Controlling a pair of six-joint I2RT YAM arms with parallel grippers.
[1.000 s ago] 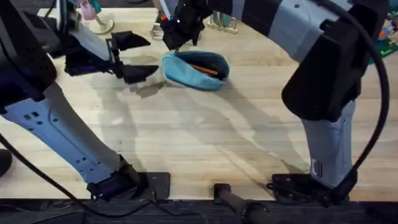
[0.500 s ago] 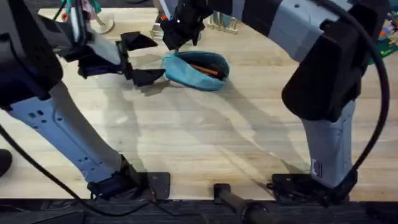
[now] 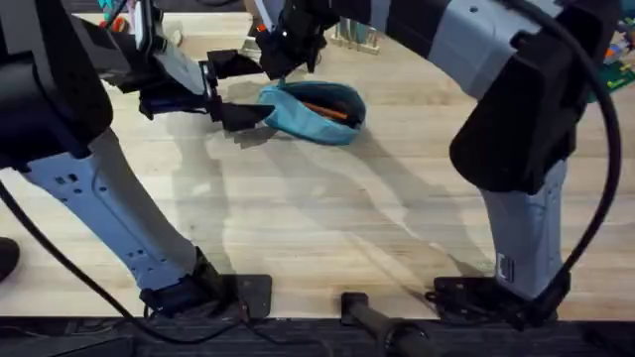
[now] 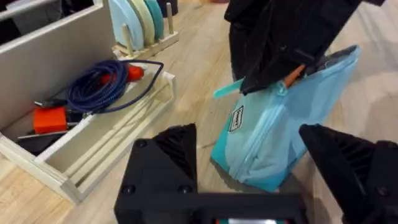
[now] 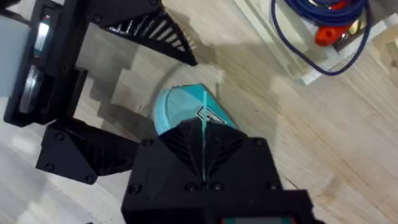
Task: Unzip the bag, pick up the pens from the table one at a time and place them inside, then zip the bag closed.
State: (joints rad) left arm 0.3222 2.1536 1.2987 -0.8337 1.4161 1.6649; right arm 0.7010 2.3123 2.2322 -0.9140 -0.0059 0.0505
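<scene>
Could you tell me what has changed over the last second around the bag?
The left gripper, jaws open, has moved right across the table until its jaws flank the bag's left end. The right gripper stays shut on the zipper pull at that end. The bag remains open, orange pens inside.

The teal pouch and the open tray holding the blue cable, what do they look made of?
The pouch looks like soft woven fabric, matte: it sags and creases, with a sewn label and zipper. The tray looks like pale unfinished wood, probably plywood or pine slats, with visible grain and square-cut edges.
</scene>
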